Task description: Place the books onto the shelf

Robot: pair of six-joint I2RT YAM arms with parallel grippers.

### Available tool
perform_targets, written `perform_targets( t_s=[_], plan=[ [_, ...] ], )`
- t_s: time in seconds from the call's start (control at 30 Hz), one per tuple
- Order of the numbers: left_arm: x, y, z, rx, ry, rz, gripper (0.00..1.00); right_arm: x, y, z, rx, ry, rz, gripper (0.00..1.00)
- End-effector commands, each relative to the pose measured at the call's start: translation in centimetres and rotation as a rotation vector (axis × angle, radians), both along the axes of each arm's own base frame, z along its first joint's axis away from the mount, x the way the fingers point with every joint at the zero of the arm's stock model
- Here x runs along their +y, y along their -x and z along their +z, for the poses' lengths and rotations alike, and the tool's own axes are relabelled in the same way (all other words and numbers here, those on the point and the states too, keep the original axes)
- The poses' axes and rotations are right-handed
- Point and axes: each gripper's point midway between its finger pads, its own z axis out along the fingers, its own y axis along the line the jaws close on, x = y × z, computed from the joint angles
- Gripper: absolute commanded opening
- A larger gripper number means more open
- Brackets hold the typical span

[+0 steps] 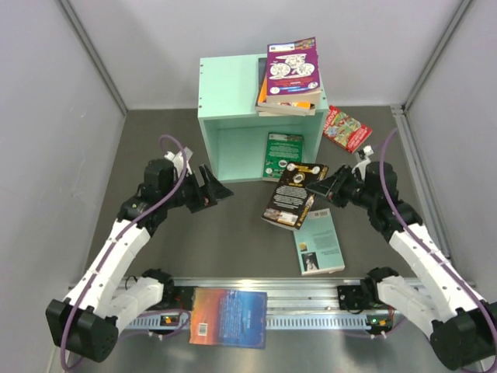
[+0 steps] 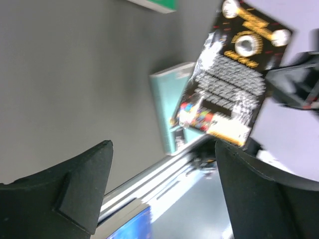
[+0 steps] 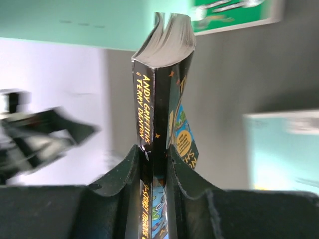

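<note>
1. Two fingers of the right gripper (image 3: 153,152) pinch a dark book (image 3: 160,94) at its spine, and the book juts out past their tips.
2. Fingers of the left gripper (image 1: 211,186) are spread wide with nothing between them, pointing toward that book.
3. Beyond both sets of fingers stands the mint shelf (image 1: 225,97), with a stack of books (image 1: 289,74) on top and a green book (image 1: 282,154) inside.
4. Below the right fingers, a pale teal book (image 1: 320,242) lies flat.

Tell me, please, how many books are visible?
7: purple over orange atop the shelf, green at its opening, red beside it, black in the right tool, teal on the table, blue at the near edge; stack may hide more.
</note>
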Motion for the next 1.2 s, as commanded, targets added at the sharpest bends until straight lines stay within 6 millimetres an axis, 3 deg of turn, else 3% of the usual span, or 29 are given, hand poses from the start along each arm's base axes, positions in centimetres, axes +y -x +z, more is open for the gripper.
perform_targets(
  t_s=[0.0, 0.03, 0.07, 0.1, 0.13, 0.17, 0.33, 0.5, 0.63, 0.73, 0.87, 0.9, 1.03, 1.17],
  plan=[
    [-3.7, -1.2, 4.4, -0.109, 0.300, -0.080, 0.89, 3.7, 0.4, 7.3, -0.149, -0.438, 0.098, 0.00],
    [-4.0, -1.2, 3.8, -0.100, 0.336, -0.079, 0.91, 3.7, 0.7, 6.3, -0.134, -0.478, 0.085, 0.00],
    [-4.2, -1.3, 4.2, -0.079, 0.391, -0.063, 0.92, 3.7, 0.8, 8.4, -0.181, -0.579, 0.079, 0.00],
    [-4.5, -1.6, 5.4, -0.135, 0.430, -0.072, 0.93, 3.6, 0.9, 8.6, -0.186, -0.624, 0.064, 0.00],
    [-4.5, -1.7, 4.8, -0.121, 0.437, -0.061, 0.93, 3.5, 1.1, 7.7, -0.173, -0.663, 0.055, 0.00],
    [-4.5, -1.9, 4.7, -0.116, 0.440, -0.059, 0.95, 3.4, 1.4, 9.2, -0.198, -0.742, 0.062, 0.00],
    [-4.8, -2.3, 4.1, -0.125, 0.414, -0.083, 0.98, 4.0, 2.3, 10.6, -0.220, -0.855, 0.083, 0.00],
    [-5.7, -2.4, 2.3, -0.071, 0.395, -0.120, 0.98, 4.7, 3.0, 12.5, -0.257, -0.957, 0.108, 0.00],
    [-6.1, -2.3, 2.8, -0.076, 0.429, -0.110, 0.99, 5.2, 3.3, 12.1, -0.237, -1.007, 0.108, 0.00],
    [-6.1, -2.4, 4.4, -0.125, 0.444, -0.108, 0.99, 6.0, 3.5, 11.6, -0.219, -1.000, 0.122, 0.00],
    [-4.6, -2.6, 5.0, -0.166, 0.367, -0.029, 0.98, 6.2, 3.6, 11.0, -0.209, -0.973, 0.120, 0.00],
    [-3.9, -2.8, 4.2, -0.146, 0.331, 0.027, 0.98, 6.2, 3.7, 11.0, -0.209, -0.960, 0.126, 0.00],
    [-1.9, -2.8, 4.3, -0.181, 0.282, 0.129, 0.98, 6.5, 3.7, 9.7, -0.192, -0.886, 0.124, 0.00],
    [-1.4, -2.9, 4.9, -0.192, 0.282, 0.158, 0.98, 7.0, 3.6, 9.1, -0.175, -0.865, 0.137, 0.00]
  ],
)
